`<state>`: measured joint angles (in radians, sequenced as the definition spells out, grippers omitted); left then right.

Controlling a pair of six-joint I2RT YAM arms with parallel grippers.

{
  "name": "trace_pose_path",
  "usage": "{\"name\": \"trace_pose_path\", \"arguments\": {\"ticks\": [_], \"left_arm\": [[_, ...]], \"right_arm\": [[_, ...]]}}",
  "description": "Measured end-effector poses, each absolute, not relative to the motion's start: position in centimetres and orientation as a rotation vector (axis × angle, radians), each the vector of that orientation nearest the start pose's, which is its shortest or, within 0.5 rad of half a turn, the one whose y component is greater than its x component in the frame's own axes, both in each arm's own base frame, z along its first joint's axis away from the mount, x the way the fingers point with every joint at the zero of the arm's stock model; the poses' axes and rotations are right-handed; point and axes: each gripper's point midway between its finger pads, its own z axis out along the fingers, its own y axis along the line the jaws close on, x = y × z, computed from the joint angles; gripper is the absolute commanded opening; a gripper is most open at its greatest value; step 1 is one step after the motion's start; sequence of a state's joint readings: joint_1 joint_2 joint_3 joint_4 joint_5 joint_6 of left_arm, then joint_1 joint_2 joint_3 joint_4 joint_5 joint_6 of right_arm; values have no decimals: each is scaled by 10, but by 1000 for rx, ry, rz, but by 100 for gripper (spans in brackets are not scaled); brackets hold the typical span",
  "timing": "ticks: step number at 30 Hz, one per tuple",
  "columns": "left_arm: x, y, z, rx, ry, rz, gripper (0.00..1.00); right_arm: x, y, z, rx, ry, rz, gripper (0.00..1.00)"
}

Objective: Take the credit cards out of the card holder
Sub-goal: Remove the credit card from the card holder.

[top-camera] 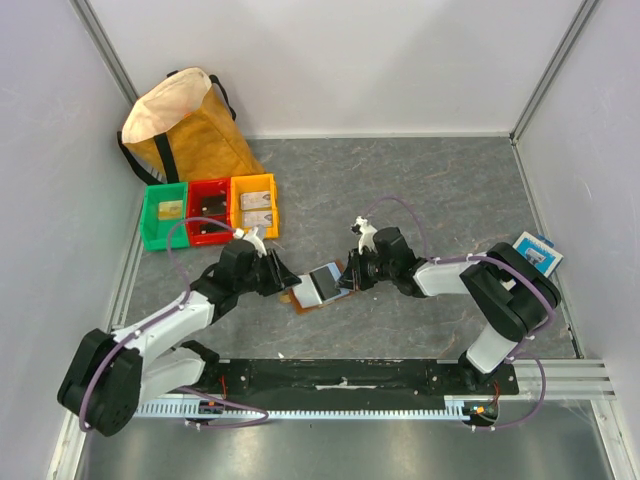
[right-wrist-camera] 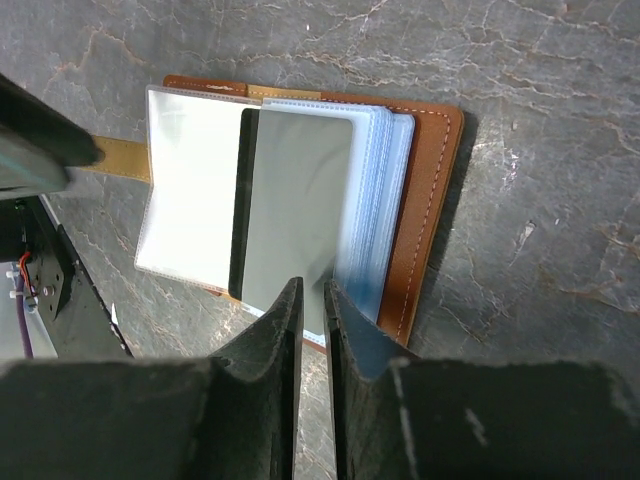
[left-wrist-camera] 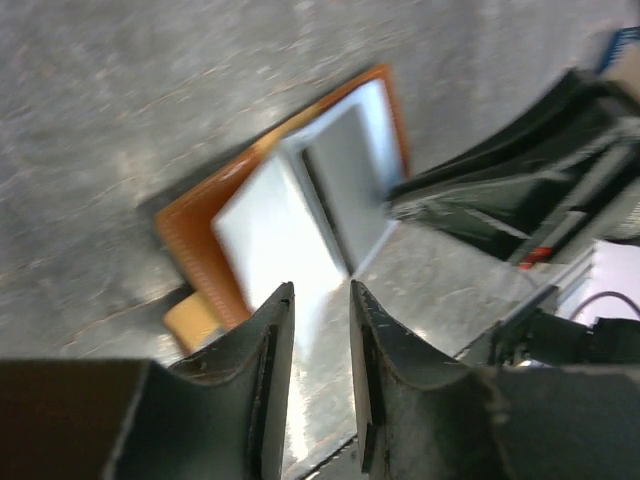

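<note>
Plainly, the coming move turns on the credit card lying face up on the open card holder. It is silver-grey with a dark stripe down one long edge, and its long axis points straight away from the right gripper. Its near short edge sits just under that gripper's tips, so the right arm is the nearer one. A pull back along the card's length looks like the way out. The right jaws are drawn almost together with a thin slit between them. The card shows them its face, not its edge, so I judge they clamp nothing. Whether the tips touch it I cannot tell.

The left gripper stands at the far side of the card holder, by the tan strap. Its jaws are a little apart and empty over the rim of a clear sleeve, well placed, I'd judge, to pin the holder. More sleeves are stacked under the card, and their contents are hidden.

The card holder lies flat on a grey marbled table, smooth enough that it may skid. Three coloured bins and a tan bag stand well beyond the card holder on the left arm's side. A blue-and-white packet lies well off to its right.
</note>
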<state>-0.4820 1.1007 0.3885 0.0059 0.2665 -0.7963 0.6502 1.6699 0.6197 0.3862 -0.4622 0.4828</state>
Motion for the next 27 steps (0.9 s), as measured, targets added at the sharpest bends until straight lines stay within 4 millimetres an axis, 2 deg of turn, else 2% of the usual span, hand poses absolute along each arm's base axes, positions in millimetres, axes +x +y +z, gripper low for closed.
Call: {"name": "trace_pose_path", "arguments": {"ticks": [4, 8, 15, 27], "left_arm": [[228, -211, 97, -191, 2325, -1000, 42], [233, -220, 108, -183, 2299, -1032, 42], [236, -235, 75, -230, 2388, -1039, 42], [237, -241, 35, -348, 2430, -1044, 41]], "right_arm": [[238, 301, 27, -468, 2344, 1101, 19], [237, 301, 26, -464, 2335, 1105, 18], [237, 300, 26, -457, 2324, 1111, 17], [238, 300, 26, -446, 2323, 1110, 17]]}}
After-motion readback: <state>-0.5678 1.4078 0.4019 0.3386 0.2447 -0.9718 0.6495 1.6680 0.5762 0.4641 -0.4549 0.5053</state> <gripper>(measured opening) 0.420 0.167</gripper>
